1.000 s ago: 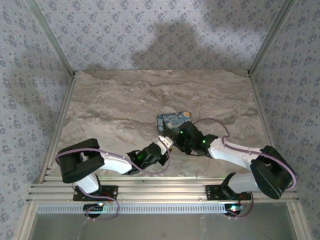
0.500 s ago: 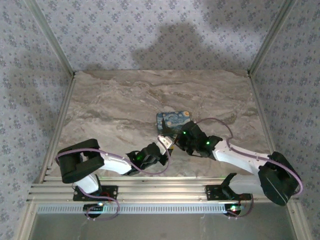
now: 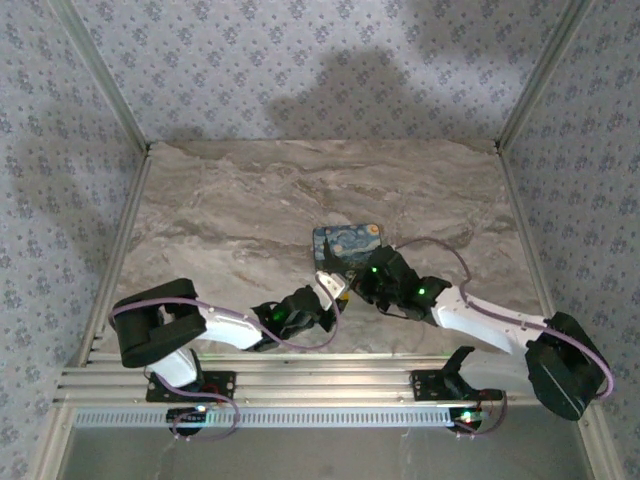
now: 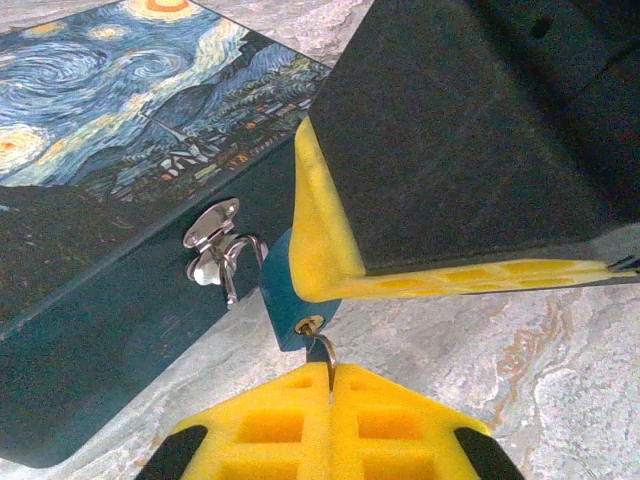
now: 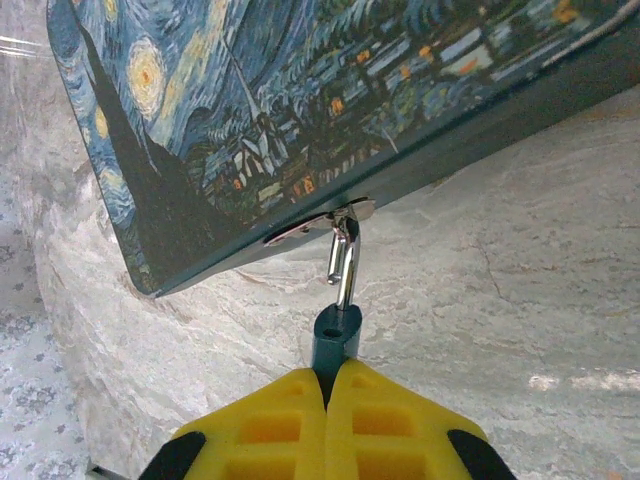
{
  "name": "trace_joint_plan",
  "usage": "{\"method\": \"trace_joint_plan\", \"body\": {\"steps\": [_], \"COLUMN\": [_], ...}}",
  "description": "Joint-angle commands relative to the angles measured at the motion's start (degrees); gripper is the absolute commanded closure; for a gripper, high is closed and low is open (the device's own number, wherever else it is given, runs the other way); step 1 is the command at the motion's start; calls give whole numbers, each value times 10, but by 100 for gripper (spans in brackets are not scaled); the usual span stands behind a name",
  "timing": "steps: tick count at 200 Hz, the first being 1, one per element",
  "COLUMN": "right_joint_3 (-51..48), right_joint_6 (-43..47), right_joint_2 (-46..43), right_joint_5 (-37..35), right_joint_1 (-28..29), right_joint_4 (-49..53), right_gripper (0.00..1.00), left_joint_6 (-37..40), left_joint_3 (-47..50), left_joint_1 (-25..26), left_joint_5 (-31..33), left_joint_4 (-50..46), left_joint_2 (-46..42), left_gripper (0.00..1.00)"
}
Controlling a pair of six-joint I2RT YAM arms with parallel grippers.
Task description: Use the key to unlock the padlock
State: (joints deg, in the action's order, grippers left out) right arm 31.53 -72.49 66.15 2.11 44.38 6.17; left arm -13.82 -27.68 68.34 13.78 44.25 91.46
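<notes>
**Top external.** My left fingers and my right fingers are meeting tip to tip over the grey marbled tabletop. They are just at the near edge of the flat rectangular box printed with a blue-and-yellow starry-night painting. What they are gripping is too small to make out here.

**Left wrist.** My yellow left fingers are pinching fully together on the small, thin metal key. The key's tip is sitting in the brass keyhole of the small teal-blue padlock. The padlock's silver shackle is hooking through the silver hasp on the dark side wall of the box. One yellow right finger is lying against the padlock body, with tabletop beneath.

**Right wrist.** My right fingers are closing tight on the lower end of the padlock. Its shackle is running up to the hasp under the edge of the box. The padlock is sitting just beside the box, over the tabletop. I cannot tell whether it is touching the surface.
</notes>
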Motion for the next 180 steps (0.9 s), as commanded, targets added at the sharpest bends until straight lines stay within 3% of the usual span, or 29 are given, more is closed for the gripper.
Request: {"method": "trace_joint_plan", "body": {"steps": [1, 49, 180], "right_joint_3": [-21, -42, -59], "right_joint_6": [17, 20, -3], "right_joint_2": [-10, -10, -15], "right_joint_5": [-34, -25, -42], "right_joint_1": [-13, -24, -63], "right_joint_4": [-2, -26, -80], "right_gripper": [100, 100, 100], "left_joint_6": [-8, -11, -47], "left_joint_3": [-2, 1, 78], "left_joint_1": [4, 4, -25], "left_joint_5": [-6, 2, 33], "left_joint_4": [-5, -17, -53], "left_joint_2": [-17, -27, -131], "left_gripper": [83, 67, 67]}}
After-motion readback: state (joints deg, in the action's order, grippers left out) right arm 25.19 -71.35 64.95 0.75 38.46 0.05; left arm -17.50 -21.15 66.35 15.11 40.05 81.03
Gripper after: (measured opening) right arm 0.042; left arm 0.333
